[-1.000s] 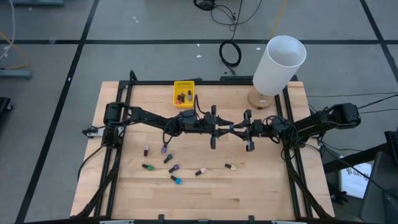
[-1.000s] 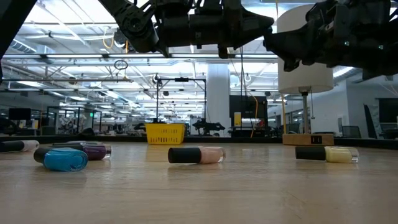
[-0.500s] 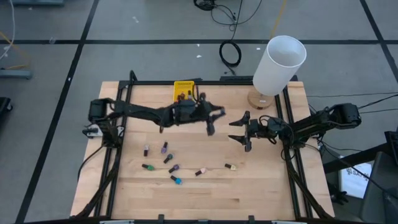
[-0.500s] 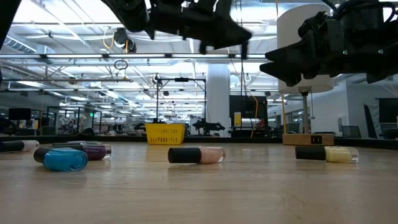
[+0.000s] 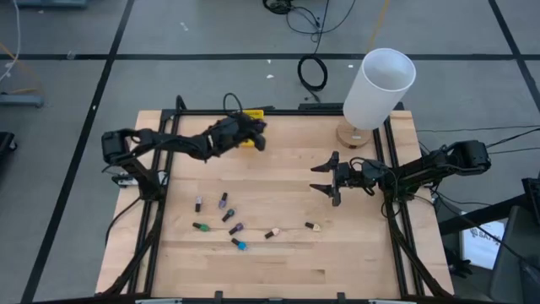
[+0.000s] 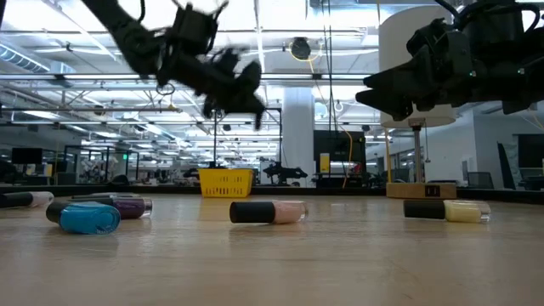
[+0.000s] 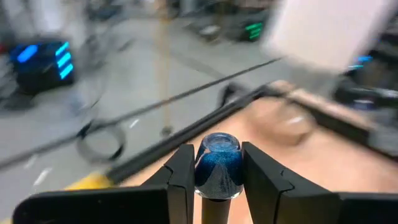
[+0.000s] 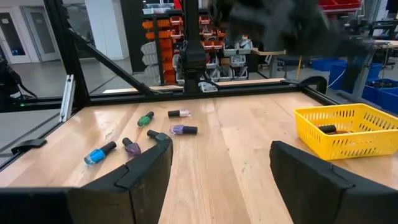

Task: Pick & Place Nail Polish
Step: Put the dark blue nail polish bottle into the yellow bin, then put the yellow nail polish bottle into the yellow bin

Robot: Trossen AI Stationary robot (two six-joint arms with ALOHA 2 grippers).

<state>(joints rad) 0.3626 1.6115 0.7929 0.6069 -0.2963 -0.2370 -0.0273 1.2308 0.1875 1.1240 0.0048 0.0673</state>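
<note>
My left gripper (image 5: 256, 135) is in the air over the small yellow bin (image 5: 252, 114) at the table's far side, shut on a blue glitter nail polish bottle (image 7: 217, 167). It also shows high in the low view (image 6: 242, 92). My right gripper (image 5: 323, 178) is open and empty above the table's middle right. Several nail polish bottles lie on their sides on the near half of the table, among them a blue one (image 5: 240, 245), a purple one (image 5: 224, 201), a green one (image 5: 201, 226) and a beige one (image 5: 312, 226). The bin holds at least one bottle (image 8: 326, 129). My left gripper pinches the blue bottle's glass body (image 7: 200, 177) between its two fingers (image 7: 261, 180), one on each side. The dark cap (image 7: 214, 210) points down and the bottle's base points up, across the fingers. The bottle is lifted clear of the table.
A tall white cylinder on a round wooden base (image 5: 375, 89) stands at the far right corner. A black frame (image 5: 394, 211) runs along the table's sides. Bare wood lies between the loose bottles and the bin.
My left gripper has gone from the table's middle, close in front of my right gripper, toward the far left and now hangs over the yellow bin, carrying the blue bottle with it.
</note>
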